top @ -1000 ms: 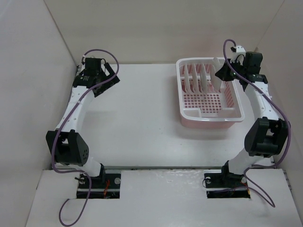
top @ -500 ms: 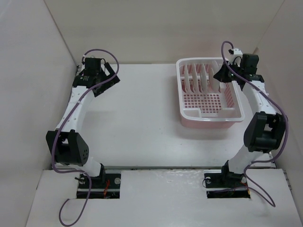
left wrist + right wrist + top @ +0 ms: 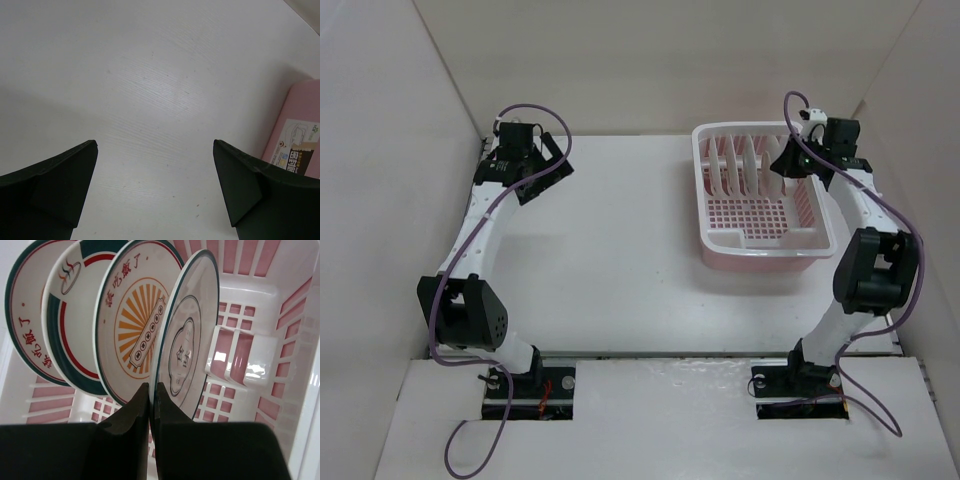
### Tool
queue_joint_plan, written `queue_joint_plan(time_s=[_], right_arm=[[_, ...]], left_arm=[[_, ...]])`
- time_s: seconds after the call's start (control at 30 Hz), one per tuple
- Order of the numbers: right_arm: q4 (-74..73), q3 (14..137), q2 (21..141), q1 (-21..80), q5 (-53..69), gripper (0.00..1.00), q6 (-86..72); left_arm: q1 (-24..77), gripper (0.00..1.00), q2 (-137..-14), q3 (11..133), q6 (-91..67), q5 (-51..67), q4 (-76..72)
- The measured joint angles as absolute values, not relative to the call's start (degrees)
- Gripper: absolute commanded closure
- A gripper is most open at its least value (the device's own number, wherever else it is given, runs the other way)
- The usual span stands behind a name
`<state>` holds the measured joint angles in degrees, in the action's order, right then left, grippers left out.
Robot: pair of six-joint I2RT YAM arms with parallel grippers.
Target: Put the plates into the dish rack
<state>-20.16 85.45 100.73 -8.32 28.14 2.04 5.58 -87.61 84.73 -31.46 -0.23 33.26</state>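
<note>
**Pink rack, fourth plate nearly home**

My right gripper [image 3: 152,390] is pinched tight on the thin-rimmed plate [image 3: 192,335], which stands in the dish rack [image 3: 250,292] beside the orange plate [image 3: 135,325]. I should let go slowly (no bumping neighbours). My left gripper [image 3: 154,145] gapes wide, empty.

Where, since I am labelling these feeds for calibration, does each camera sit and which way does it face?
Top external: above and behind the bases, looking down on the table; both arms and the dish rack show.
Left wrist: on the left arm, facing down at bare table; the open left gripper frames it, rack corner at right.
Right wrist: on the right arm, looking into the rack past the right gripper, shut on the thin-rimmed plate.
Shared: all three show the rack.
</note>
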Motion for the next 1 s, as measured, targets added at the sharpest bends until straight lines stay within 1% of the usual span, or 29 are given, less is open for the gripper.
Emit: queue_joint_plan(time_s=[0.03,0.07,0.13,0.2,0.27,0.4,0.43,0.57,0.67,0.73,0.8,0.83,0.87,0.93,1.0], right_arm=[[-20.2,85.4,101.0,-8.3,27.9,0.94,1.9],[-20.2,85.4,101.3,-8.3,27.7,0.87,1.9],[-20.0,85.4,101.7,-8.3,27.2,0.82,1.9],[-20.1,85.4,101.8,-8.3,27.0,0.73,1.7],[-20.1,85.7,101.8,-8.3,26.9,0.7,1.5],[-19.8,85.8,101.8,-8.3,26.9,0.56,1.2],[-19.8,85.8,101.8,-8.3,26.9,0.56,1.2],[-19.7,86.0,101.8,-8.3,26.9,0.47,0.8],[-19.7,86.4,101.8,-8.3,26.9,0.46,0.5],[-19.7,87.0,101.7,-8.3,26.9,0.37,0.2],[-19.7,87.7,101.6,-8.3,26.8,0.37,0.1],[-19.9,88.1,101.4,-8.3,26.7,0.23,0.0],[-20.1,88.3,101.1,-8.3,26.6,0.19,-0.3],[-20.3,88.6,99.7,-8.3,25.9,0.0,-0.5],[-20.8,89.3,98.0,-8.3,25.1,0.0,-0.6]], left_arm=[[5.6,0.0,-87.6,84.7,-31.5,-0.2,33.2],[5.6,0.0,-87.6,84.7,-31.5,-0.2,33.2],[5.6,0.0,-87.6,84.7,-31.5,-0.1,33.2],[5.6,0.0,-87.6,84.4,-31.4,-0.1,33.0],[5.6,0.0,-87.6,84.1,-31.4,0.0,32.8],[5.6,0.0,-87.6,83.7,-31.4,0.2,32.8],[5.6,0.0,-87.6,83.6,-31.4,0.2,32.7],[5.6,0.0,-87.6,83.2,-31.4,0.3,32.6],[5.6,0.0,-87.6,83.2,-31.3,0.6,32.6],[5.6,0.0,-87.6,83.2,-31.3,0.8,32.6],[5.6,0.0,-87.6,83.1,-31.2,1.1,32.5],[5.7,0.0,-87.6,83.1,-31.1,1.1,32.4],[5.7,0.0,-87.6,83.1,-31.1,1.3,32.4],[5.9,0.0,-87.6,83.1,-31.0,1.7,32.4],[6.5,0.0,-87.6,83.1,-30.7,1.5,32.4]])
